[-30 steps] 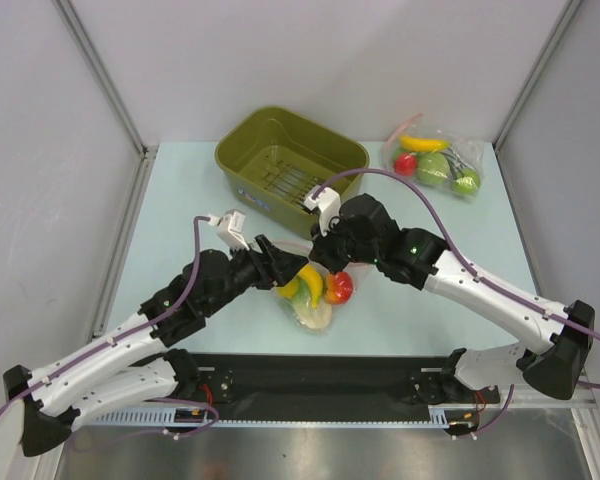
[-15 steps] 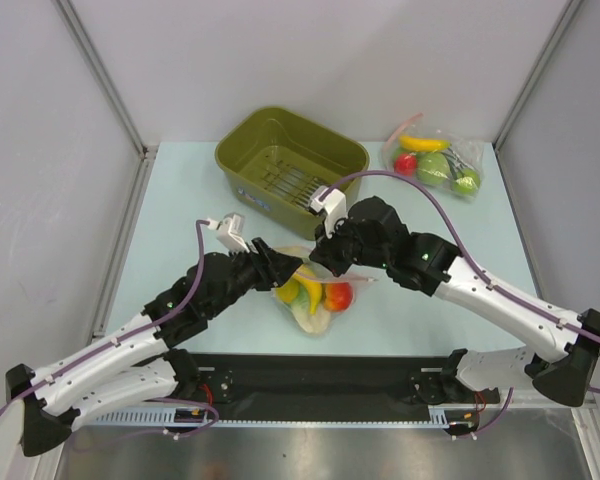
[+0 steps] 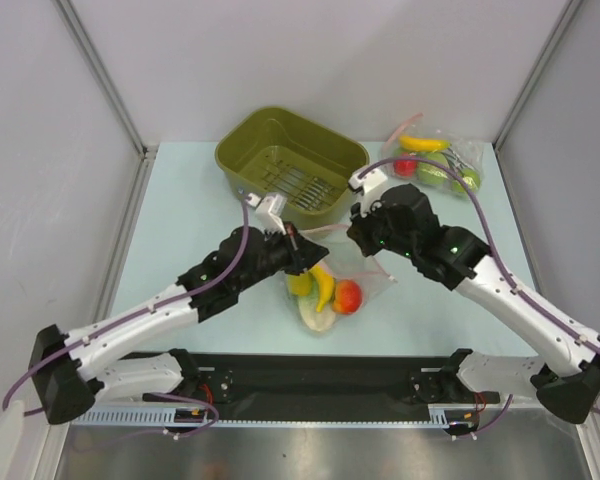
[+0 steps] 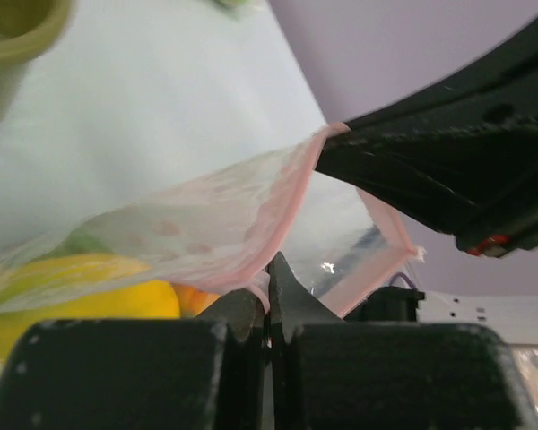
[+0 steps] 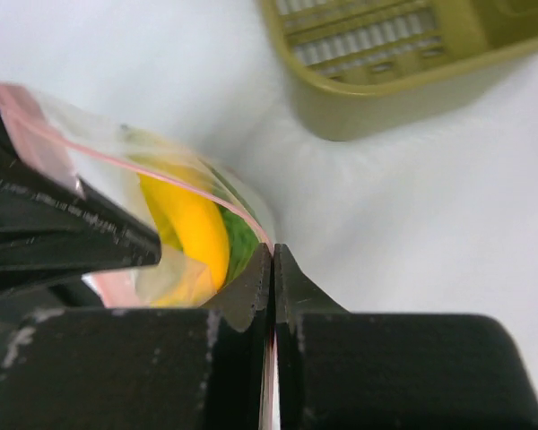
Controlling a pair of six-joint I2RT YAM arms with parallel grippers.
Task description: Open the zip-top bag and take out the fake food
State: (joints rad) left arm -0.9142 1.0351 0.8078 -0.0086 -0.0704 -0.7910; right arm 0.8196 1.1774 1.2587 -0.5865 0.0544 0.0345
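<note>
- The table [image 3: 180, 200] carries the zip-top bag [image 4: 206, 228] near its middle, mouth lifted.
- The fake food [image 3: 325, 288] lies inside it.
- My left gripper [image 4: 269, 269] and right gripper [image 5: 273, 260] each pinch tight on opposite pink lips.
- This is the opening step; next, I judge, I should pull them steadily apart.

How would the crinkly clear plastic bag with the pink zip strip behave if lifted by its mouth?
Probably floppy: the bag sags and creases between the left gripper and right gripper pinching its rim. Likely bottom-heavy, since the yellow plastic banana and red round fruit sit away from its mouth.
</note>
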